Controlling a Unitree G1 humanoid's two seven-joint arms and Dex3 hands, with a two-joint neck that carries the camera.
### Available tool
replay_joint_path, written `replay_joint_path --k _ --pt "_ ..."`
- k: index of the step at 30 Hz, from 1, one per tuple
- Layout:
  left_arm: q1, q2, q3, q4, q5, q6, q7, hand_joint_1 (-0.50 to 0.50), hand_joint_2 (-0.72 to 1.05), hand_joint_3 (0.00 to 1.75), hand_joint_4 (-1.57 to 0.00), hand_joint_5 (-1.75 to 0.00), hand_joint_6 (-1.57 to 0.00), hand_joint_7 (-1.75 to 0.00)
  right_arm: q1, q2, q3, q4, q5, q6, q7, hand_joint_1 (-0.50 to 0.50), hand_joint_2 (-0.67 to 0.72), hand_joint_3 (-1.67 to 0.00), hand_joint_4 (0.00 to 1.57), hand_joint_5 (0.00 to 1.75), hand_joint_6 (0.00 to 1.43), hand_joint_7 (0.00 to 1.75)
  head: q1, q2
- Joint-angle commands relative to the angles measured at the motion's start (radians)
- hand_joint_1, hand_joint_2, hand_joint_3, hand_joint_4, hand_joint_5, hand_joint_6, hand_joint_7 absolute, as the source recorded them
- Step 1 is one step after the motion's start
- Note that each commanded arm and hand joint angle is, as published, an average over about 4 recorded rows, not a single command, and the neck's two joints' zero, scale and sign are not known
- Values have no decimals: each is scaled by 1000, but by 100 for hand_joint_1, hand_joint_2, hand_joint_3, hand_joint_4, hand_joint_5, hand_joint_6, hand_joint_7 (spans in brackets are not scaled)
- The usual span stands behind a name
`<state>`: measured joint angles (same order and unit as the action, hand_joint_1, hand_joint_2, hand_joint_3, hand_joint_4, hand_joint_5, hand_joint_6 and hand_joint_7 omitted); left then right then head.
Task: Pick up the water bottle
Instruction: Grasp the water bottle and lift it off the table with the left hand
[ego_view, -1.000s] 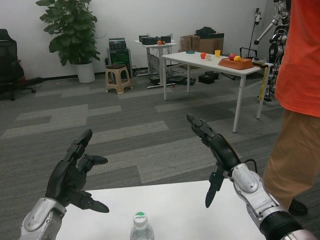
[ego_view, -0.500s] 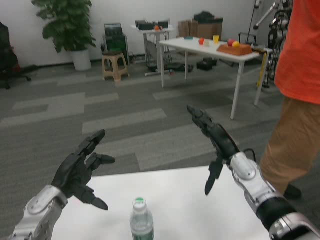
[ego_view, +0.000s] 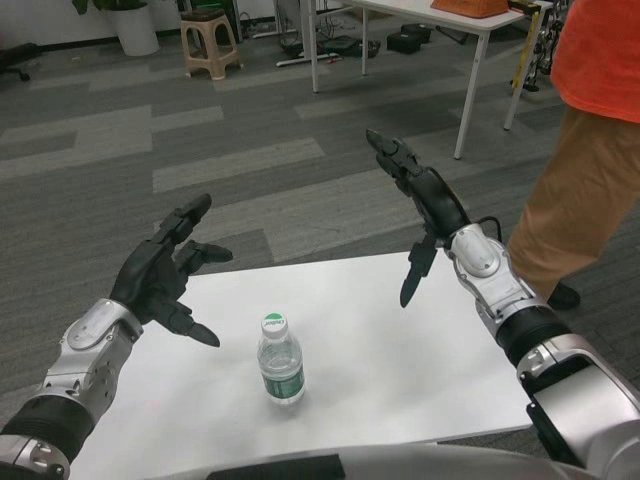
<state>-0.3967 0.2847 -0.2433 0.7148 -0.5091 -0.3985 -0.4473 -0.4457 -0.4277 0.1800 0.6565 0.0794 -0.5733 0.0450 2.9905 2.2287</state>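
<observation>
A clear water bottle (ego_view: 279, 360) with a green-and-white cap and a green label stands upright on the white table (ego_view: 400, 350), left of the middle. My left hand (ego_view: 166, 270) hovers above the table's left part, up and left of the bottle, fingers spread and holding nothing. My right hand (ego_view: 420, 205) is raised over the table's far right edge, well to the right of the bottle, fingers stretched out and apart, also holding nothing.
A person in an orange shirt and tan trousers (ego_view: 590, 150) stands close to the table's right side. Beyond lies grey carpet, with a white table leg (ego_view: 470, 85) and a stool (ego_view: 208, 40) farther back.
The camera has tipped downward, so the table and the whole bottle now show. Both hands stay raised and spread, holding nothing.
</observation>
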Motion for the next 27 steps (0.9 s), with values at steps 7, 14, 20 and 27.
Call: replay_joint_path --k 7,14,20,27 --pt "-30 22 -44 54 -6 46 -28 -50 -24 9 0 -144 0 -14 6 -2 3 8 5 -3 -5 -46 60 0 0 0 0 0 0 0" --pt "-83 23 -140 151 -37 48 -29 -50 -28 9 0 -144 0 -14 7 -6 9 13 5 -4 -5 -46 60 0 0 0 0 0 15 10" --pt "-154 2 -249 270 -63 47 -25 -50 -37 9 0 -144 0 -14 6 -9 17 26 5 -3 -5 -46 60 0 0 0 0 0 18 13" --pt "-228 -68 -333 405 -61 73 -3 -50 -37 9 0 -144 0 -14 7 -10 21 28 5 -3 -5 -46 60 0 0 0 0 0 22 9"
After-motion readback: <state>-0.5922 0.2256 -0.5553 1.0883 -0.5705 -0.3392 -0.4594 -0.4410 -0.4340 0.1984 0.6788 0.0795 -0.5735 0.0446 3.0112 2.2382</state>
